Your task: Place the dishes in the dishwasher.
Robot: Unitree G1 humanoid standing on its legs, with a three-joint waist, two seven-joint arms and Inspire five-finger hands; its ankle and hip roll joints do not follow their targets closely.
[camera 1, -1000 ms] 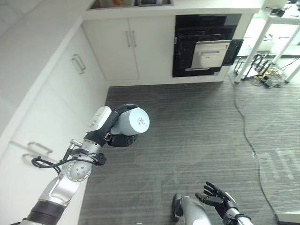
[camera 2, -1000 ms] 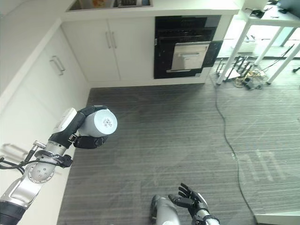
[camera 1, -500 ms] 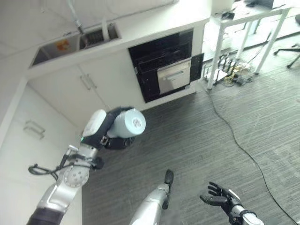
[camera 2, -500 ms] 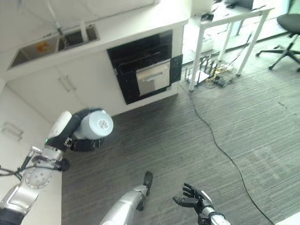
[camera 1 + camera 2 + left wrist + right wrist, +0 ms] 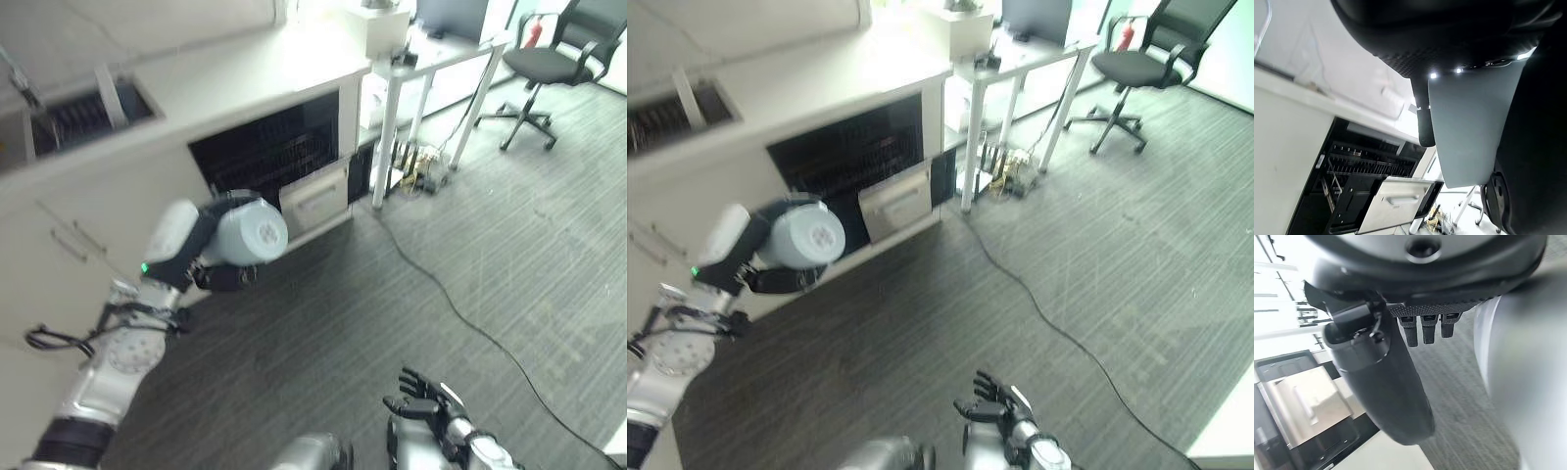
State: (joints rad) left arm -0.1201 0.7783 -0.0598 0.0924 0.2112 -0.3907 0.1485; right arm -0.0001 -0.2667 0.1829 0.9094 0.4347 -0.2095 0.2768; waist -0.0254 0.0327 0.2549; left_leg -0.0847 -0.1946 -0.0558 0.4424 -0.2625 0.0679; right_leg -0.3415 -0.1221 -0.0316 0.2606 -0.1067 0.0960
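1. Well, the robot's left hand [image 5: 211, 257] is raised in front of the white kitchen cabinets [image 5: 69, 245], its dark fingers curled round a pale grey-blue round cup [image 5: 250, 232] whose flat bottom faces up toward the head camera.
2. In the left wrist view the same cup [image 5: 1471, 132] shows as a smooth pale wall pressed against the palm, with one dark finger [image 5: 1425, 122] lying along its side.
3. The cup hangs in the air above the grey striped carpet floor [image 5: 460, 255], near the black built-in dishwasher [image 5: 269, 157] but apart from it.
4. The dishwasher is set under the long white kitchen surface [image 5: 225, 83]; its dark racks are visible, and a silver-fronted panel [image 5: 315, 201] stands out at its lower right part.
5. The robot's right hand [image 5: 426, 409] is low over the carpet, fingers spread apart and relaxed, holding nothing; the right wrist view shows its fingertips [image 5: 1422, 328] straight.
6. A thin black cord [image 5: 460, 313] trails across the floor from beside the dishwasher.
7. To the right of the dishwasher stands a white-legged table [image 5: 431, 73], with a tangle of plugs [image 5: 416, 162] on the floor under it.
8. Farther right, a black swivel office chair [image 5: 554, 64] stands on the carpet.
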